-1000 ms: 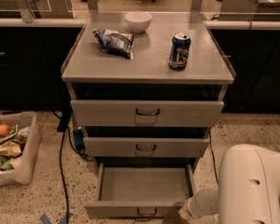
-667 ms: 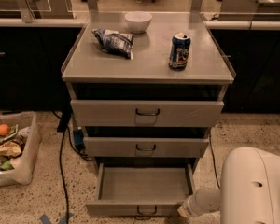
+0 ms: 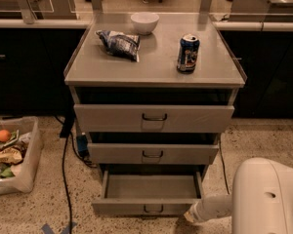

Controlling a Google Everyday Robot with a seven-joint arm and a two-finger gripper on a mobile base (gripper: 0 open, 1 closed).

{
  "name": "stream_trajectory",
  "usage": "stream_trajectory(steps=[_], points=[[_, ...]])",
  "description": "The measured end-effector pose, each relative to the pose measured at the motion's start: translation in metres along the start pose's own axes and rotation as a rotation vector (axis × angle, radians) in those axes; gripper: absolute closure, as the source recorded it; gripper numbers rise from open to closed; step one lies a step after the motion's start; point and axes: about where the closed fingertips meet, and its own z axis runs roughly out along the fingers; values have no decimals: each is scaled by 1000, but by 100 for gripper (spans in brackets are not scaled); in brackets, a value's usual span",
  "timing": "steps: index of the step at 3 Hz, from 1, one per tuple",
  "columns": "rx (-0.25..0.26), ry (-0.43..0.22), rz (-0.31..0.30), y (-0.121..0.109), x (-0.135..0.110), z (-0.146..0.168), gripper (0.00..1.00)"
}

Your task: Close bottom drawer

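Observation:
The bottom drawer (image 3: 149,187) of the grey metal cabinet stands pulled out, and its flat tray is empty. Its low front carries a small dark loop handle (image 3: 153,209). My gripper (image 3: 189,216) is at the end of the white arm, low at the right. It sits against the right end of the drawer's front, close to the floor. The middle drawer (image 3: 153,153) and the top drawer (image 3: 154,117) sit further in above it.
On the cabinet top (image 3: 156,65) are a white bowl (image 3: 144,22), a chip bag (image 3: 119,44) and a blue can (image 3: 188,53). A clear bin of items (image 3: 10,155) stands on the floor at left. A black cable (image 3: 64,179) runs along the floor. My white arm housing (image 3: 268,199) fills the lower right.
The bottom drawer's front has moved back toward the cabinet a little, and my gripper has moved with it, inward and slightly left.

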Motion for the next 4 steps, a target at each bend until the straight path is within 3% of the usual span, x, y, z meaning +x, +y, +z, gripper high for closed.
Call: stream_trajectory(steps=[1, 2, 3, 4], points=[[-7, 20, -22, 4, 0, 3, 100], [15, -2, -60, -8, -35, 19, 100], [19, -6, -60, -8, -38, 21, 100], [64, -42, -40, -18, -55, 27, 100]])
